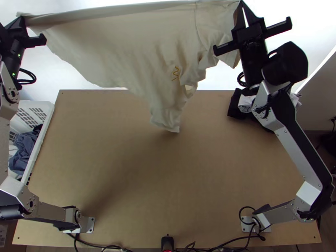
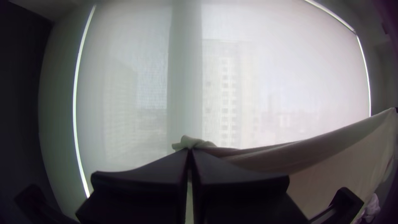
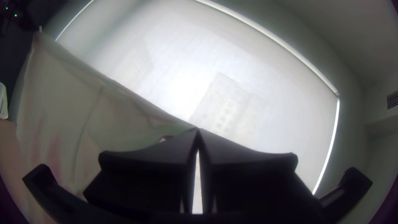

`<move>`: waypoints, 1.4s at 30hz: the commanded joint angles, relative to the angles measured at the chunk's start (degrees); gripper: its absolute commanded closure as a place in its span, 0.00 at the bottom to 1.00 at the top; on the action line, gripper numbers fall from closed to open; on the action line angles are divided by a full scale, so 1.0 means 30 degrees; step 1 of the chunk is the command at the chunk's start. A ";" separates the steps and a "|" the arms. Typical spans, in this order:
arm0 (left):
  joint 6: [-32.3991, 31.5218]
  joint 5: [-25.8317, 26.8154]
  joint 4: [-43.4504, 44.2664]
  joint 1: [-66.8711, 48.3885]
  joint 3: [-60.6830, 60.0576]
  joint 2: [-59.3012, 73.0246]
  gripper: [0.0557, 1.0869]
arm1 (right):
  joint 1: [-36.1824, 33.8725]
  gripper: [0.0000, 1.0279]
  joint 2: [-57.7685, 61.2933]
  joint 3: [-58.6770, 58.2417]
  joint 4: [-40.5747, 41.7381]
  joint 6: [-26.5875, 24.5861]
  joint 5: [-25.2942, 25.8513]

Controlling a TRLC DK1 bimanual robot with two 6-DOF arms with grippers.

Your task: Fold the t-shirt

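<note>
T-shirt [image 1: 122, 50] is up in the air, strung between left gripper [image 1: 20, 16] and right gripper [image 1: 240, 2], out over the far edge of the surface [image 1: 168, 189]. Long axis = the taut upper edge, running left-right from 1 set of jaws to the other, slight slope.

Jaws: left closed on a corner, with a small tuft of cloth poking past the tips. Right closed too, pinching the opposite corner right at the tips, so that grip looks shallower to me.

Key relation: everything below the 2 pinch points hangs loose. The lowest tail [image 1: 167, 119] sits between the 2 grippers but nearer the right. Squiggle mark [image 1: 175, 73] is just above it, cloth bunched and creased around there; left half looks smoother. Can't tell if the tail touches the surface.

My read: hold-and-spread stage, no fold made, early in the job. Next move likely wants both arms lowering together and drawing toward the near edge, keeping that upper edge straight. Tail would probably land ahead of the rest, so watch for it doubling under on the right side. Too much pull apart could slip the right corner.
</note>
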 commanded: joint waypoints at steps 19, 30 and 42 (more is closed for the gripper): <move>0.3476 0.4768 -0.7404 -0.1681 -1.8202 -1.2497 0.97 | 0.2952 0.98 -1.2105 -1.6683 -0.4298 0.1738 -0.0539; 0.3564 0.5559 -1.3381 -0.3146 -2.0458 -1.6071 0.97 | 0.4065 0.98 -1.4214 -1.7152 -1.2912 0.5049 -0.0832; 0.7167 0.7171 -2.2697 -0.4816 -2.1659 -1.8327 0.97 | 0.5442 0.98 -1.5444 -1.7796 -2.1378 0.6602 -0.2326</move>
